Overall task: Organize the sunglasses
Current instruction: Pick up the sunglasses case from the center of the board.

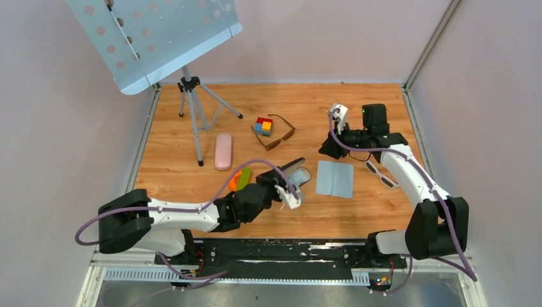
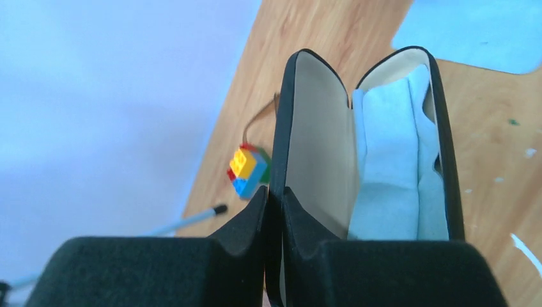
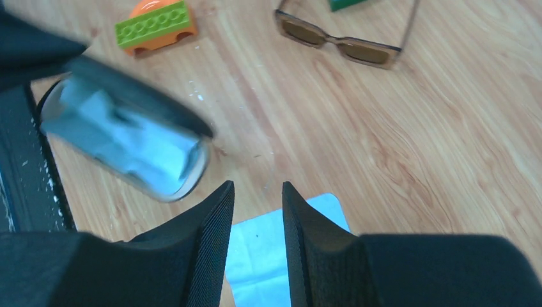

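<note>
We see the sunglasses (image 3: 337, 43) unfolded on the worktop (image 1: 179, 179), left of our empty, parted right gripper (image 3: 257, 188); our left gripper (image 2: 275, 195) pinches the black case (image 2: 316, 141) lid.

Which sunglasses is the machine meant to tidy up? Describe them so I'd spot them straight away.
Look at the far middle of the wooden table. Beside a small cube of red, blue and yellow toy bricks lies the pair of sunglasses, temple arms unfolded. Its thin dark-brown frame and brownish lenses set it apart from the white-framed glasses on the table's right side.
</note>
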{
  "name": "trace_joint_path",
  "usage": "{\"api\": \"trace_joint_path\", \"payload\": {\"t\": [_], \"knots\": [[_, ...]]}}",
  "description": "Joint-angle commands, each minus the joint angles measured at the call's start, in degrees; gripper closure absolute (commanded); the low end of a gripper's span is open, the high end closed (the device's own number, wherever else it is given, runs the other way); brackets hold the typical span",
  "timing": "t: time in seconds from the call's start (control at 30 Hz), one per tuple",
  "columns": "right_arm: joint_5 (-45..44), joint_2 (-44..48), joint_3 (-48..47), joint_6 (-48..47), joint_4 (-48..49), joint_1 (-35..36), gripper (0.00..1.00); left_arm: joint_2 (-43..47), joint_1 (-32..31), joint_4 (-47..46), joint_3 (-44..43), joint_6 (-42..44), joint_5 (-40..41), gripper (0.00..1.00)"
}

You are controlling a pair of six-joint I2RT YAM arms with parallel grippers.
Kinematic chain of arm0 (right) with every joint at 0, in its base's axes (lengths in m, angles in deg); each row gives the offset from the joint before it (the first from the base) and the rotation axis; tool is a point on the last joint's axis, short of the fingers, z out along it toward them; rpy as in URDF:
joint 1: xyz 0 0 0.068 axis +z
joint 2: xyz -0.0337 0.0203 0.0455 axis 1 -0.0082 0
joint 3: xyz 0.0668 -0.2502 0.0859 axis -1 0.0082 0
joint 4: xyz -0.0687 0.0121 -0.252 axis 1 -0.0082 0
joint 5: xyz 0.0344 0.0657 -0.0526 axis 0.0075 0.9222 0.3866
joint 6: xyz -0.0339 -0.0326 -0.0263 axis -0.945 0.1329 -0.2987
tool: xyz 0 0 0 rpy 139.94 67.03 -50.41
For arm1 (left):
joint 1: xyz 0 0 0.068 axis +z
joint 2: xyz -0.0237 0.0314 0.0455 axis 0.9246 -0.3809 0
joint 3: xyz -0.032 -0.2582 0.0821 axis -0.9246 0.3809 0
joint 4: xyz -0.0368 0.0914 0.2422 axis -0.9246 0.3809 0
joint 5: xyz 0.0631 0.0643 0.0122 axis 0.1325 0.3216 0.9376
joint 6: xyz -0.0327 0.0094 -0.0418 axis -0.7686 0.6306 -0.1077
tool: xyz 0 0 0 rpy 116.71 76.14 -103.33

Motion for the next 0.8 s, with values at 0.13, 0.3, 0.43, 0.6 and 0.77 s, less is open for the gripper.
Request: {"api": "trace_joint_path", "payload": {"t": [0.13,0.3,0.43,0.6,0.77], "knots": [[2.8,2.4,5.1,6.0,4.7,-4.8,0.62,-11.9,-9.6,-31.5,6.4,23.6,14.7,1.00],[2.0,4.3,6.0,6.6,5.9,-4.8,0.62,-14.9,-9.7,-40.9,6.1,25.3,17.9,1.00],[1.3,5.6,7.1,5.4,5.9,-4.8,0.62,-13.4,-12.2,-45.4,4.6,32.6,19.2,1.00],[2.6,5.0,7.6,5.4,6.3,-5.3,0.62,-0.6,-6.3,-19.7,1.6,10.7,11.2,1.00],[4.9,6.3,7.1,5.6,6.0,-5.4,0.62,6.5,-2.3,1.7,-1.4,-2.5,1.0,1.00]]}}
